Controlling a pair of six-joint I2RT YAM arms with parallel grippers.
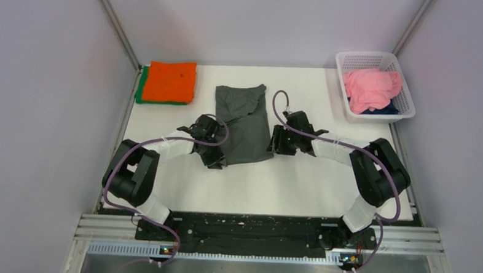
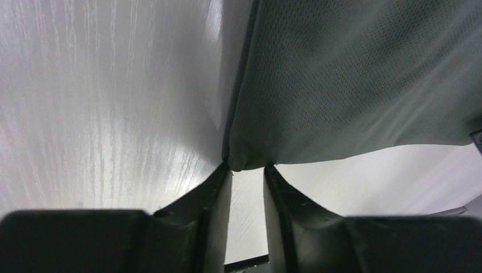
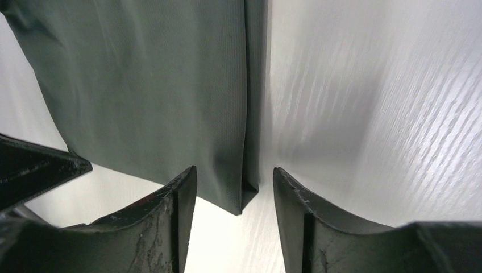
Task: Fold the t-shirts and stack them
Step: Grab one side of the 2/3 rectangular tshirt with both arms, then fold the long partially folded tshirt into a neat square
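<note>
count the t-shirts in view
5: orange cloth shirt atop green shirt far left, dark grey shirt centre, pink shirt and navy shirt in white lattice basket; more may hide.

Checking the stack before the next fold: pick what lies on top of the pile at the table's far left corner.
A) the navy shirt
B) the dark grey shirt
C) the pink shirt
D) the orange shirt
D: the folded orange shirt lies on top, with the green shirt showing only as an edge beneath it.
</note>
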